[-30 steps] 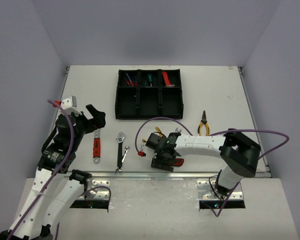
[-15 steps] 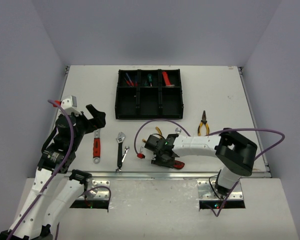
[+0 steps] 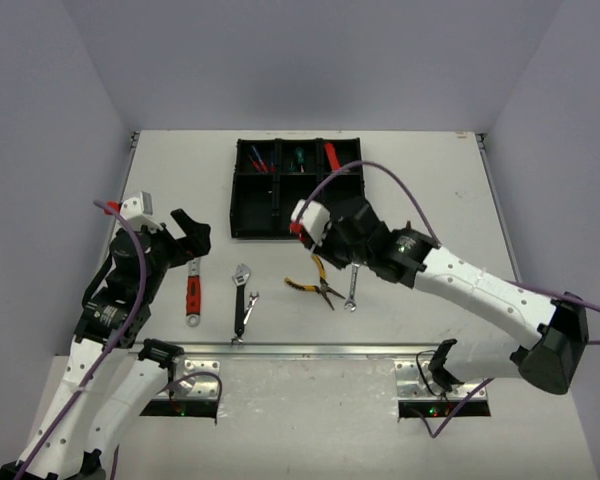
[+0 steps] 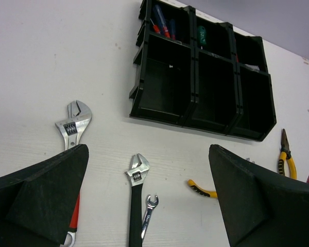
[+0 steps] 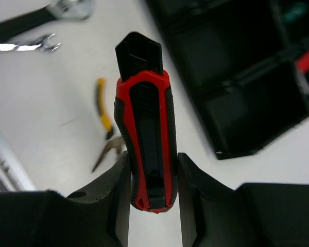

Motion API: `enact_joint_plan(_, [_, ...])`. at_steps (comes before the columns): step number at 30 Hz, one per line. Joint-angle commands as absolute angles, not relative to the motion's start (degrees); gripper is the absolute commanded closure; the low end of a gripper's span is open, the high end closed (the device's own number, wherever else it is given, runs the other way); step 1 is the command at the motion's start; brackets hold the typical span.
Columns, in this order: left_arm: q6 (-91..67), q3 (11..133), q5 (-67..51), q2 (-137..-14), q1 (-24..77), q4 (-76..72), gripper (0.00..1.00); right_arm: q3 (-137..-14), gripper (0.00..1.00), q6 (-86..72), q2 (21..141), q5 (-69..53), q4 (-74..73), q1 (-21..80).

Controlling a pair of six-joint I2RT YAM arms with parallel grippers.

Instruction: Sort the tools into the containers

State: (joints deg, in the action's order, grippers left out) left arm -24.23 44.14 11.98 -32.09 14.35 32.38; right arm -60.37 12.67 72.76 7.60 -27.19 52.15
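My right gripper (image 5: 152,164) is shut on a red and black utility knife (image 5: 144,113) and holds it in the air. In the top view this gripper (image 3: 352,224) hangs just in front of the black tray (image 3: 248,200), near its front right compartment; the knife is hidden there. The tray's back row holds red and blue screwdrivers (image 3: 258,158), a green screwdriver (image 3: 298,157) and a red knife (image 3: 332,157). My left gripper (image 3: 192,232) is open and empty above the red-handled wrench (image 3: 193,292).
On the table lie a black-handled wrench (image 3: 242,300) with a small spanner (image 3: 251,304) beside it, yellow pliers (image 3: 316,286) and a silver spanner (image 3: 352,288). A second pair of yellow pliers (image 4: 285,153) lies to the right. A metal rail runs along the near edge.
My right gripper has risen from the table's front with the red knife and moved back toward the tray. Yellow pliers and a spanner it covered now show. The left arm is still.
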Motion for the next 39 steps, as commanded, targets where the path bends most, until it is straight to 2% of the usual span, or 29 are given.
enact_joint_plan(1, [-23.59, 44.44, 11.99, -31.87, 14.91, 30.06, 0.0, -74.85, 1.0, 6.99, 82.74, 12.09, -17.42, 39.6])
enact_joint_plan(6, [-23.6, 44.43, 11.99, -31.9, 14.94, 30.23, 0.0, -95.46, 1.0, 3.6, 102.85, 12.05, -18.1, 29.36])
enact_joint_plan(9, [-23.64, 44.38, 12.07, -31.67, 14.94, 30.09, 0.0, -110.84, 1.0, 7.08, 117.54, 12.22, -18.02, 25.5])
enact_joint_plan(15, [-23.47, 44.38, 11.6, -31.46, 14.94, 29.97, 0.0, -126.36, 1.0, 14.5, 133.12, 13.01, -16.78, 23.28])
enact_joint_plan(21, [-23.21, 44.47, 10.73, -31.64, 14.94, 29.71, 0.0, -123.39, 0.99, 15.1, 135.36, 7.76, -13.13, 21.45])
enact_joint_plan(24, [-23.12, 44.47, 10.45, -31.82, 14.94, 29.71, 0.0, -121.66, 0.94, 15.17, 134.99, 6.46, -13.01, 21.09])
enact_joint_plan(25, [-23.1, 44.46, 10.36, -31.92, 14.94, 29.69, 0.0, -121.17, 0.89, 15.29, 134.75, 6.61, -13.02, 21.07])
enact_joint_plan(28, [-23.03, 44.39, 10.17, -32.05, 14.94, 29.68, 0.0, -120.0, 0.52, 15.23, 133.77, 8.41, -13.1, 20.92])
enact_joint_plan(29, [-23.03, 44.38, 10.13, -32.08, 14.94, 29.71, 0.0, -119.7, 0.42, 15.19, 133.32, 8.95, -13.1, 20.9])
enact_joint_plan(31, [-23.03, 44.38, 10.19, -32.08, 14.94, 29.71, 0.0, -119.09, 0.37, 15.12, 132.13, 10.07, -13.1, 20.83])
enact_joint_plan(34, [-23.03, 44.38, 10.28, -32.17, 14.94, 29.62, 0.0, -117.95, 0.36, 14.76, 129.38, 10.9, -13.1, 20.74])
enact_joint_plan(36, [-23.06, 44.38, 10.37, -32.17, 14.94, 29.62, 0.0, -117.42, 0.32, 13.65, 127.18, 11.4, -13.59, 20.83])
enact_joint_plan(38, [-23.12, 44.38, 10.45, -32.25, 14.94, 29.54, 0.0, -117.17, 0.22, 11.66, 124.53, 12.65, -15.74, 20.83])
enact_joint_plan(39, [-23.12, 44.38, 10.51, -32.3, 14.94, 29.58, 0.0, -117.41, 0.11, 9.69, 123.04, 13.38, -17.88, 20.83])
